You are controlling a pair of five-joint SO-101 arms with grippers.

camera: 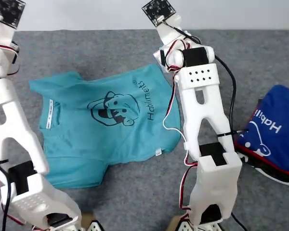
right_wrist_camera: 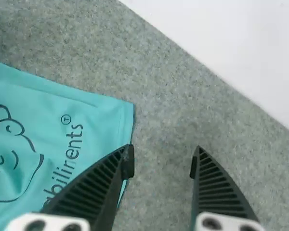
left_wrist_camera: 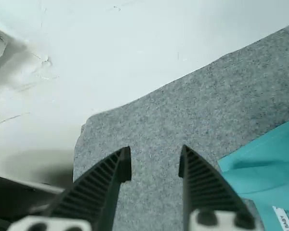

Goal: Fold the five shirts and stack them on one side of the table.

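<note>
The left end effector (left_wrist_camera: pixel 154 161) and right end effector (right_wrist_camera: pixel 161 161) hang, jaws apart, over the grey worktop (camera: pixel 111 48), arms stretched forward flanking the flat teal shirt (camera: pixel 106 130). A folded blue shirt (camera: pixel 272 130) lies at the right.

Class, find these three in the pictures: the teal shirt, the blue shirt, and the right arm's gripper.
teal shirt (camera: pixel 106 130): high view, chest fabric just below the print.
blue shirt (camera: pixel 274 139): high view, its blue top face.
right gripper (right_wrist_camera: pixel 162 156): right wrist view, midway between the open jaws' tips.
</note>
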